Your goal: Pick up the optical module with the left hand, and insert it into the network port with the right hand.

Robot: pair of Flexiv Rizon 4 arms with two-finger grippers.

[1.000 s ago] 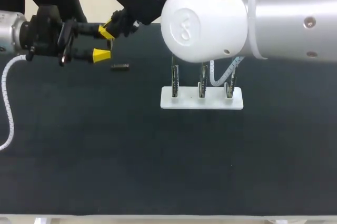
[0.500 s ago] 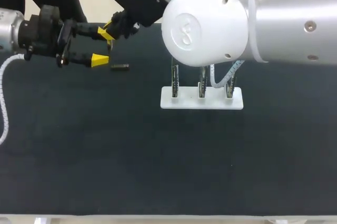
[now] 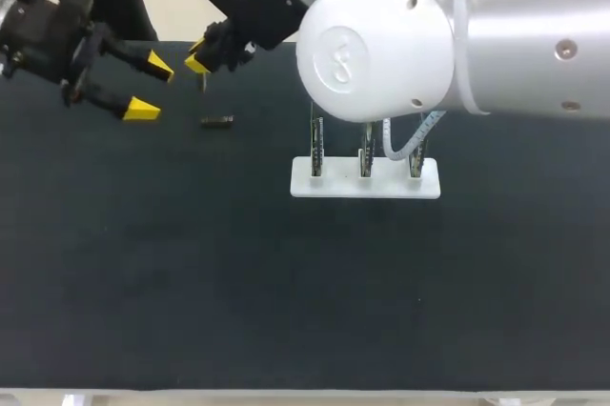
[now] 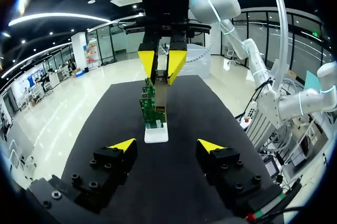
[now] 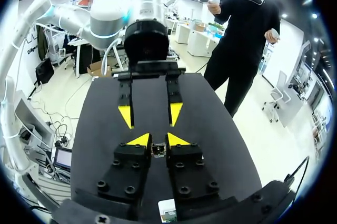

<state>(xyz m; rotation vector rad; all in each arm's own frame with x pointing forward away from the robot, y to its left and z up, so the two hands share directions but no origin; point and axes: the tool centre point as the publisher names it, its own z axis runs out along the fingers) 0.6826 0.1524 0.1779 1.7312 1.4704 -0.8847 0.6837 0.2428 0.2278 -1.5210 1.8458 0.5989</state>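
Grip first: our right gripper (image 5: 158, 141) was pinched nearly closed on optical module (image 5: 158, 150), small dark piece nipped at yellow tips. Our left gripper (image 3: 151, 89) hung wide apart, empty, just beside. Spare dark part (image 3: 217, 121) lay on black mat (image 3: 191, 282) below. Three upright port boards (image 3: 317, 149) on white base (image 3: 365, 182) stood well apart. We judged insertion needed module square in tips, lined up with port, pushed slow and straight.
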